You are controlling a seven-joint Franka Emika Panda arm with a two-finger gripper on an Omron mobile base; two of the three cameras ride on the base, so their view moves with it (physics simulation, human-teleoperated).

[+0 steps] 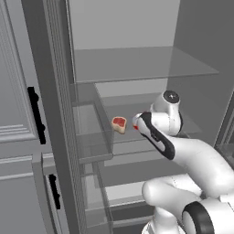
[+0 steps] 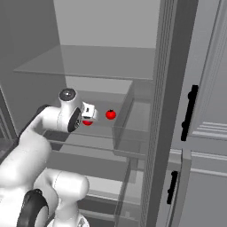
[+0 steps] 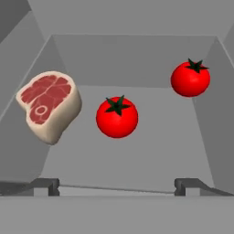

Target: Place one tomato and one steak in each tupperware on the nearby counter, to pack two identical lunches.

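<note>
Straight ahead of the wide-spread gripper [image 3: 117,186], a tomato [image 3: 117,117] (steak [image 3: 49,105] left, another tomato [image 3: 190,78] right).

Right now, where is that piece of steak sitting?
The steak sits on a fridge shelf, at the hand view's left, beside the nearer tomato.

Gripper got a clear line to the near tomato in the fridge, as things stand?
Probably yes. In the hand view the near tomato sits centred ahead of the open gripper, nothing between them. The steak and far tomato stand off to either side.
</note>
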